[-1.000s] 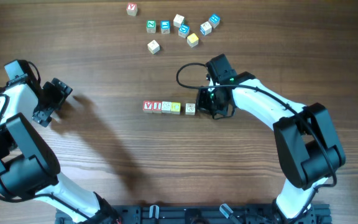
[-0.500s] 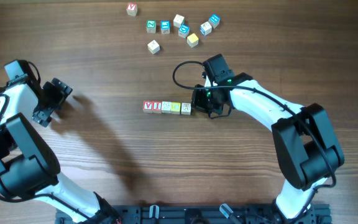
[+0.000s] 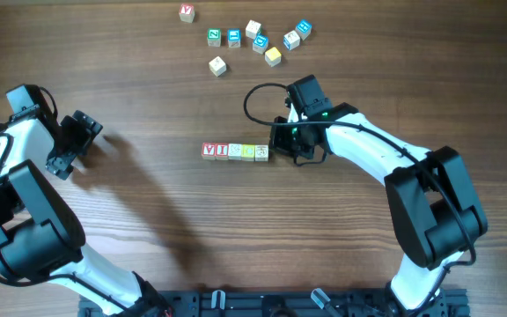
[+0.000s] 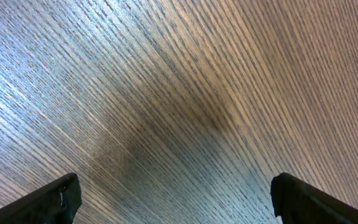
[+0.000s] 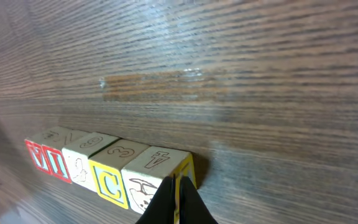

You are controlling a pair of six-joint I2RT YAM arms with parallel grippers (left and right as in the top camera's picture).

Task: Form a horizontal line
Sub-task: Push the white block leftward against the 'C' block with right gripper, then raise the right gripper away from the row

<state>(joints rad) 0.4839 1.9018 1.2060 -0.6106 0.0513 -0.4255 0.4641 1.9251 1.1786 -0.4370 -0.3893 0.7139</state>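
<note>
At the middle of the counter (image 3: 148, 202), a little below centre in the overhead view: the horizontal line (image 3: 236, 151), five small wooden letter cubes set side by side, faces touching, running left to right. From the left: two red-lettered, then a pale one, a yellow-edged one, and a white end cube (image 3: 261, 152) with dark marks. Well apart from the loose cubes (image 3: 253, 40) scattered toward the far edge.

Judging by look: light, rigid, hard-cornered wood. Slides readily on the smooth grain and twists if pushed off-centre. Not fragile. Easy to nudge as a row from one end, easy to buckle with a shove from the side. For lifting a single cube, best to pinch two opposite flat faces, low and square. For closing up the row, best to press on the middle of the end face.

Right tool (image 3: 274, 147): clenched on nothing, fingertips pressed together into a blunt point at the right face of the end cube, touching it as far as the wrist view shows. Arm reaching in from the right side, elbow bent, wrist turned to point left along the row, cable (image 3: 258, 101) looped above.

Left tool (image 3: 84, 132): released wide, empty, over bare wood at the left, well apart from every cube. Arm folded back near its base.
</note>
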